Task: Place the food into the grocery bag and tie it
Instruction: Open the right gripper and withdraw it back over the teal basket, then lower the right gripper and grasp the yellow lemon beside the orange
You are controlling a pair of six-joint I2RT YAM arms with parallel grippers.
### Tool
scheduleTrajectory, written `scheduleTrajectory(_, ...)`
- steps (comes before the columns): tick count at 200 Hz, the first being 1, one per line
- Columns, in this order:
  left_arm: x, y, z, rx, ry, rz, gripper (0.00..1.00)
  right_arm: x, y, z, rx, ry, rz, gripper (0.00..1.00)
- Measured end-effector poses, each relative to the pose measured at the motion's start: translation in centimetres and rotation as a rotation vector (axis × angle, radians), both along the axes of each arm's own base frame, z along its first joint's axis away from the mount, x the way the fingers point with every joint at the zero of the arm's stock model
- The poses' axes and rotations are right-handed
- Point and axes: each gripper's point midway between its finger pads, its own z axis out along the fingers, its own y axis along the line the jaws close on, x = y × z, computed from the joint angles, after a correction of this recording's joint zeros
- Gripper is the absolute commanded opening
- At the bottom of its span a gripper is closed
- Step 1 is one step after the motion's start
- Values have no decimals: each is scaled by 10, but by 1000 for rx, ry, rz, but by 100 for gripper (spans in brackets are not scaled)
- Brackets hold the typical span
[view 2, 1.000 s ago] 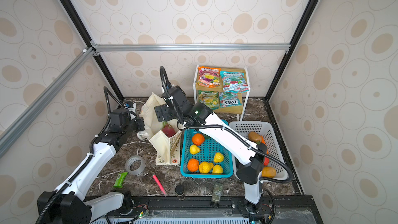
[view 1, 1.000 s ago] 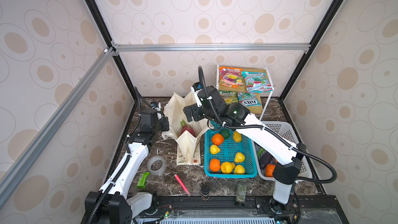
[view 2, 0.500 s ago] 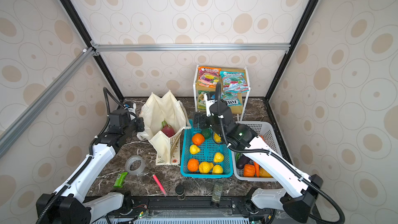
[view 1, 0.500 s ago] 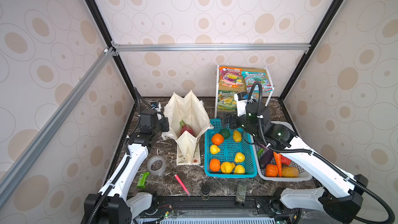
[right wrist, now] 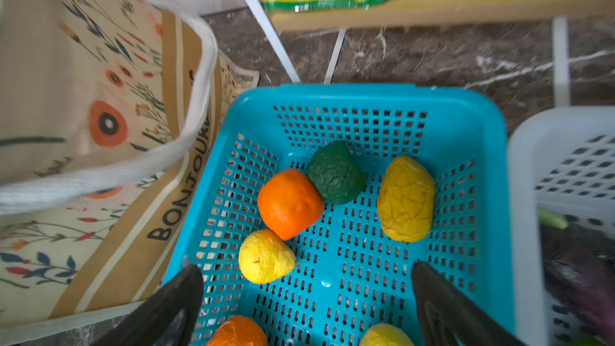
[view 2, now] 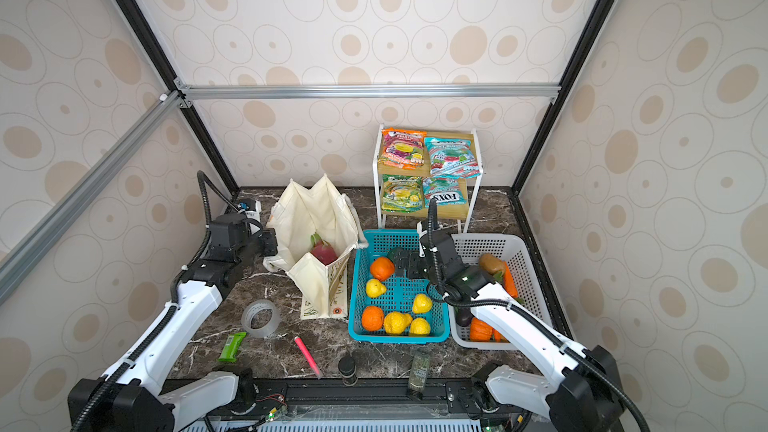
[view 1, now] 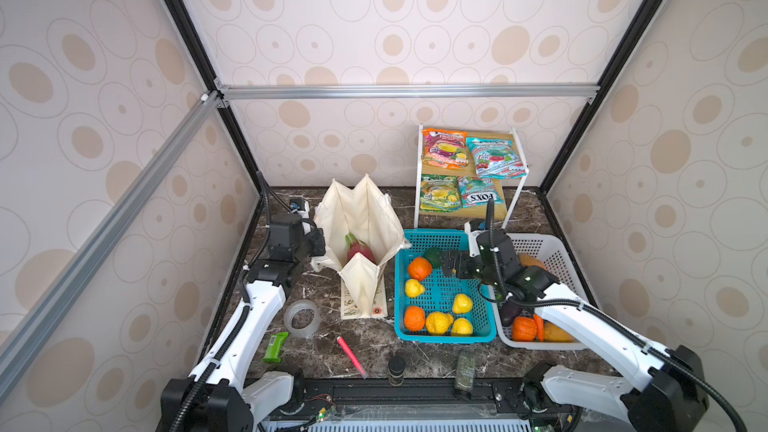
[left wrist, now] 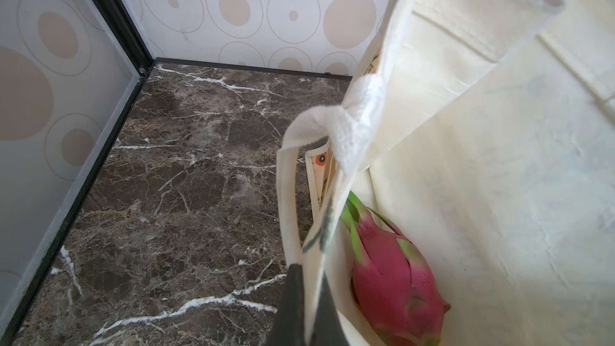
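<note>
Yellow fruit [right wrist: 264, 256]: in the turquoise basket [right wrist: 366, 94]; looks light, wrinkled and squashy; grasp it across its belly.
Right gripper [right wrist: 304, 269]: spread wide, empty, above that basket.
Left gripper [left wrist: 307, 297]: pinched on the grocery bag [left wrist: 466, 161] rim.
Grocery bag: floppy canvas, mouth open; dragon fruit [left wrist: 392, 281] inside.
Candy packets [view 1: 461, 151]: on the back shelf [view 1: 494, 137]; glossy, probably slippery; pinch an edge.

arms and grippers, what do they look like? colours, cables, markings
Both the left arm and the right arm have white shell links with black joints and black bases. A black corrugated cable hose runs along each, fastened with white ties. The left gripper and the right gripper are black with dark, tapered jaws. No markings are legible.
</note>
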Motion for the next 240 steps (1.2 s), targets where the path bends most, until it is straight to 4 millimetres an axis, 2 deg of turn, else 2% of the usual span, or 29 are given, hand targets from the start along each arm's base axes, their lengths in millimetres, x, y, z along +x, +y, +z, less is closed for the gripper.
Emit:
scheduleTrajectory(35, -1, 2, -1, 4, -9, 9, 0, 2, 18, -46, 2, 140, 40, 97)
scheduleTrajectory(65, 0, 2, 0, 3, -11, 8, 0, 2, 31, -61, 46, 174, 73, 94)
scheduleTrajectory(128, 0, 1, 0, 1, -13, 5, 0, -4, 53, -101, 81, 211, 202, 80)
scheduleTrajectory(141, 0, 1, 0, 1, -13, 5, 0, -5, 58, -106, 92, 212, 232, 75)
scheduleTrajectory(179, 0, 0, 0, -3, -15, -1, 0, -6, 73, -116, 134, 193, 309, 69)
scheduleTrajectory(212, 0, -1, 0, -6, -18, -5, 0, -4, 83, -128, 148, 193, 351, 69)
scheduleTrajectory(240, 0, -2, 1, -8, -20, -8, 0, -6, 90, -128, 131, 165, 391, 75)
